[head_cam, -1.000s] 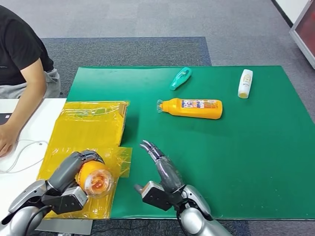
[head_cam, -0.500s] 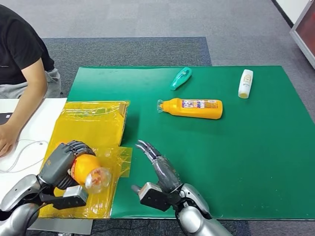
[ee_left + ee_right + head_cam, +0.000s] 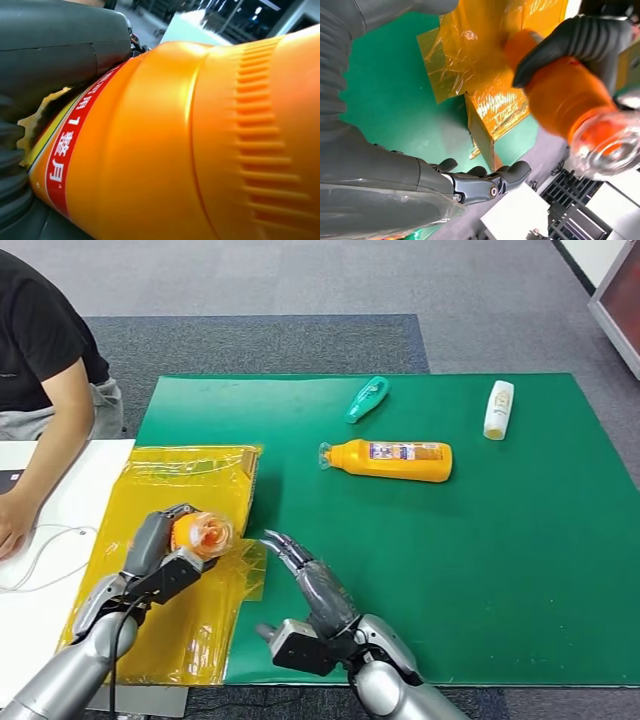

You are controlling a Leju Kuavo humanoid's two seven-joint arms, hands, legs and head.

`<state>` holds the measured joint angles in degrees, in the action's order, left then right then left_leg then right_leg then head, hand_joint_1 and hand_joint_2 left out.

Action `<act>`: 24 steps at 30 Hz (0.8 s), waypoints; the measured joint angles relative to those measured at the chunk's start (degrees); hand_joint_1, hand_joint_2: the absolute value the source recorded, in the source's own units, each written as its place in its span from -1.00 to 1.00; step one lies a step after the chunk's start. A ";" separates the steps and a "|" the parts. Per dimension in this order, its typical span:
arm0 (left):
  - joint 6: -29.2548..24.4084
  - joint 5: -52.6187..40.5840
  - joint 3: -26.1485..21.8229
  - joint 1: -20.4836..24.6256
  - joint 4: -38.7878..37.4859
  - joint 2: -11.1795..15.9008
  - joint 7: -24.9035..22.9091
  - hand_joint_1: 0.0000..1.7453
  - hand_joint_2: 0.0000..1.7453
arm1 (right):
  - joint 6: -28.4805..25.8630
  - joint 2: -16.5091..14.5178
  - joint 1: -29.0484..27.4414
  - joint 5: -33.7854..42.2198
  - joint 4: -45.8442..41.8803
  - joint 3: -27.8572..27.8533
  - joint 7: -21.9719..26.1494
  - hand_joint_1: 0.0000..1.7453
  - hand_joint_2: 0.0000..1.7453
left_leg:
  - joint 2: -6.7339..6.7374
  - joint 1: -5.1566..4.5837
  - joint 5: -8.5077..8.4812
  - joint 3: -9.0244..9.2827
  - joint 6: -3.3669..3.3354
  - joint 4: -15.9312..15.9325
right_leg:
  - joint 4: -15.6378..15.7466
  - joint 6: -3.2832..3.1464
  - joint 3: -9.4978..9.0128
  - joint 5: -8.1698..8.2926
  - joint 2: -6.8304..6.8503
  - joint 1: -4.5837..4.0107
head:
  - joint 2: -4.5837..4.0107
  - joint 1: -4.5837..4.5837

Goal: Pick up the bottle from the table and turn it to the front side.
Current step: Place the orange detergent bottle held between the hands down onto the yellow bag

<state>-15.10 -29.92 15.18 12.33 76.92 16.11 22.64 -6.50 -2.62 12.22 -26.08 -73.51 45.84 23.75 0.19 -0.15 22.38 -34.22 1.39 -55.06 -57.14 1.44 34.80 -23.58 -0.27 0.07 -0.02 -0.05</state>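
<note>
Green mat (image 3: pixel 468 570), grey carpet (image 3: pixel 302 280), white table (image 3: pixel 53 540)

Office or lab: grey carpet floor (image 3: pixel 302 280), green mat (image 3: pixel 490 570) on table, person (image 3: pixel 38 350) seated nearby.

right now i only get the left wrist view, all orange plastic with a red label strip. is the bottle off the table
Observer: Yes. In the head view the left robot hand holds the orange bottle above the yellow plastic bag.
Operator: where's the right one
Observer: The right robot hand is over the green mat, fingers apart, holding nothing.
Operator: which end faces the head cam
Observer: The clear cap.
Operator: other bottles out there
Observer: Three lie on the mat: a long orange one, a teal one and a white one.
</note>
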 joint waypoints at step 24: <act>5.17 5.31 -1.23 2.04 -3.93 -3.98 -2.56 1.00 1.00 | -8.28 0.02 0.39 2.40 0.02 -3.72 -3.38 -1.00 1.00 | -0.01 -0.01 -0.04 0.20 -0.05 0.00 | 0.00 0.06 -0.25 0.04 0.03 0.03 | 0.00 -0.01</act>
<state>-9.93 -24.61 13.95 14.36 72.99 12.13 20.09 -14.78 -2.60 12.61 -23.68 -73.49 42.12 20.37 0.17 -0.15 22.34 -34.02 1.34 -55.06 -57.14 1.50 34.55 -23.54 -0.24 0.10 -0.02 -0.06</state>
